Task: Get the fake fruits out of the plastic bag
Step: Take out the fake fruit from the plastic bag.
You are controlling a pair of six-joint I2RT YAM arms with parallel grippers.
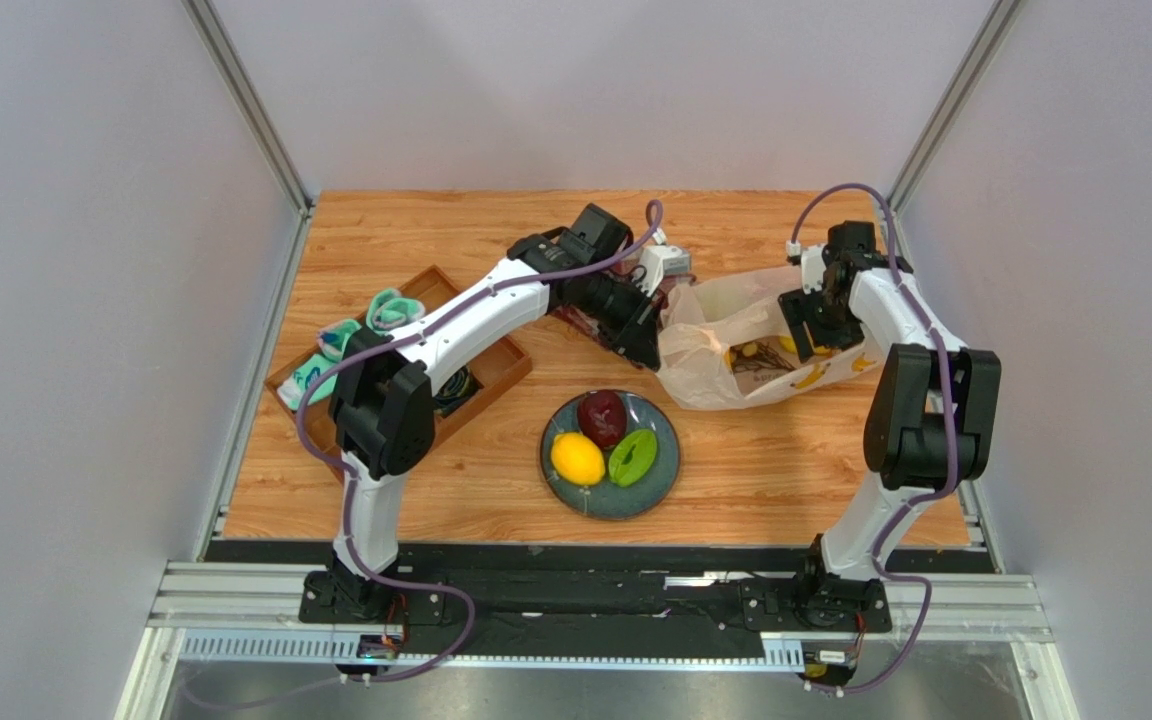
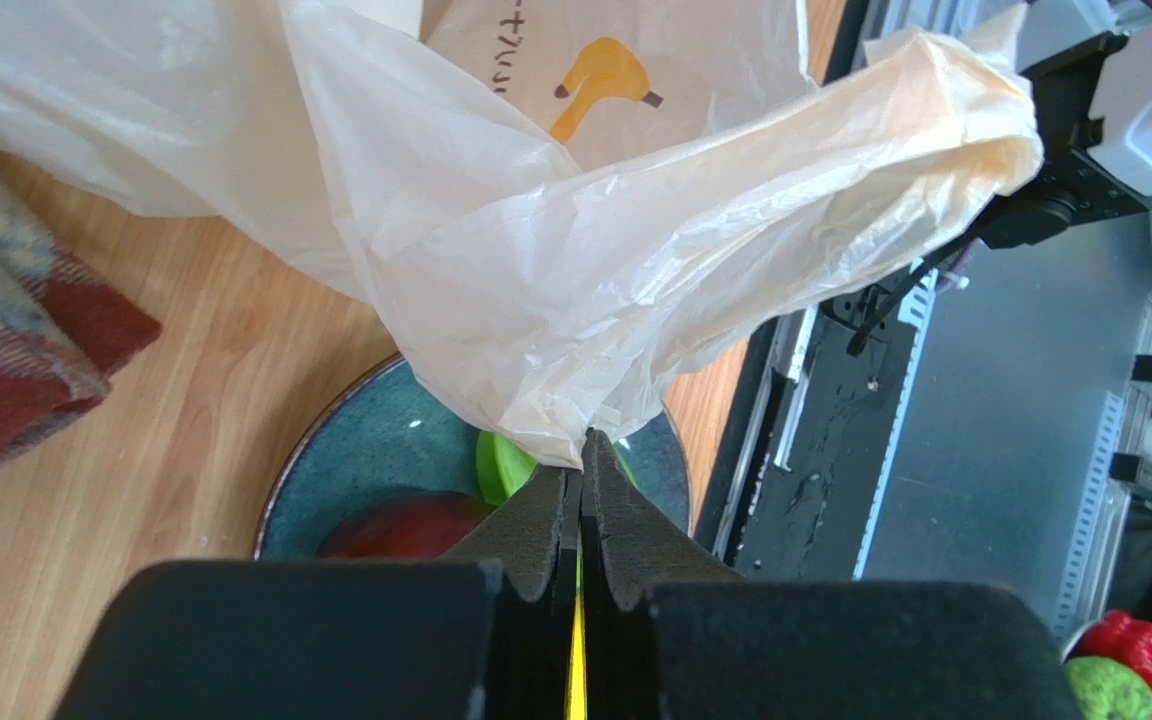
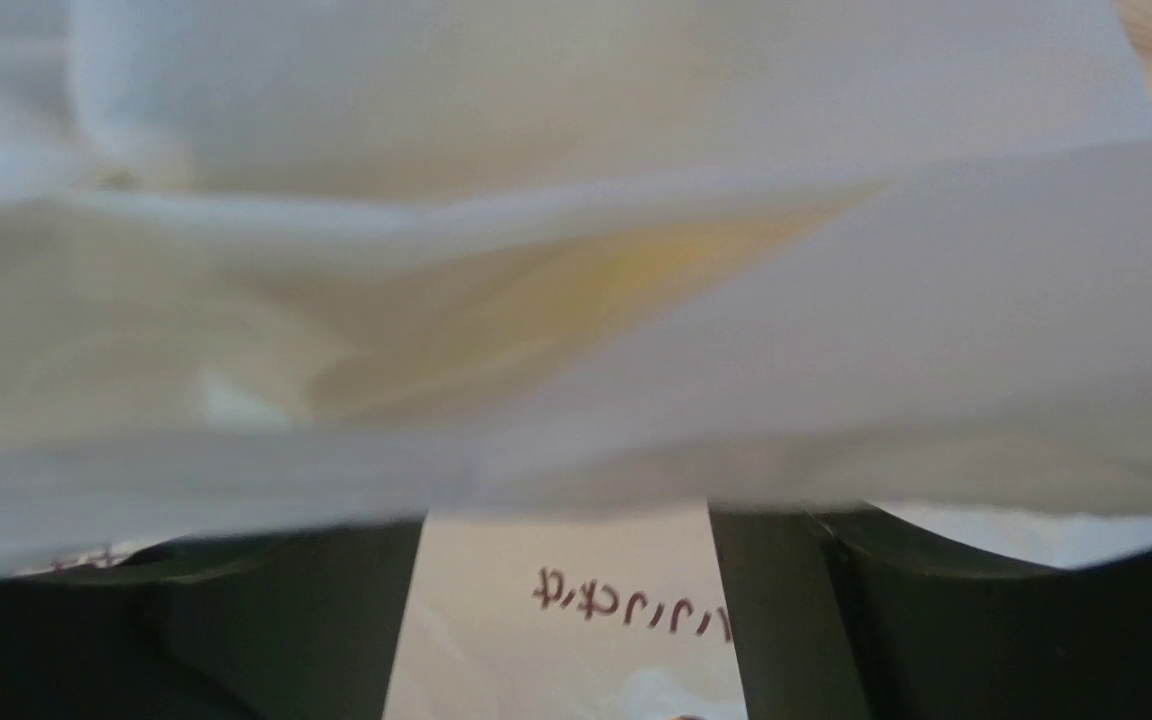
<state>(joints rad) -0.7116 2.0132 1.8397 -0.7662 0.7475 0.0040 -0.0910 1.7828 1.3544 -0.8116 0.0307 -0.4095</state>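
The plastic bag (image 1: 732, 333) lies right of centre with its mouth held up. My left gripper (image 1: 654, 348) is shut on the bag's left edge; in the left wrist view (image 2: 584, 444) the jaws pinch a fold of the bag (image 2: 567, 255) above the plate. My right gripper (image 1: 815, 323) is at the bag's right side. Its fingers (image 3: 778, 600) stand wide apart, with bag film (image 3: 567, 345) draped over the tips. The lemon (image 1: 578, 459), dark red fruit (image 1: 602, 417) and green piece (image 1: 632, 458) lie on the blue-grey plate (image 1: 660, 477). A yellow fruit (image 1: 812, 375) shows through the bag.
A wooden tray (image 1: 500, 368) with teal and black items stands at the left. A red plaid cloth (image 2: 11, 345) lies next to the plate (image 2: 357, 458). The black rail runs along the table's near edge (image 1: 597, 555).
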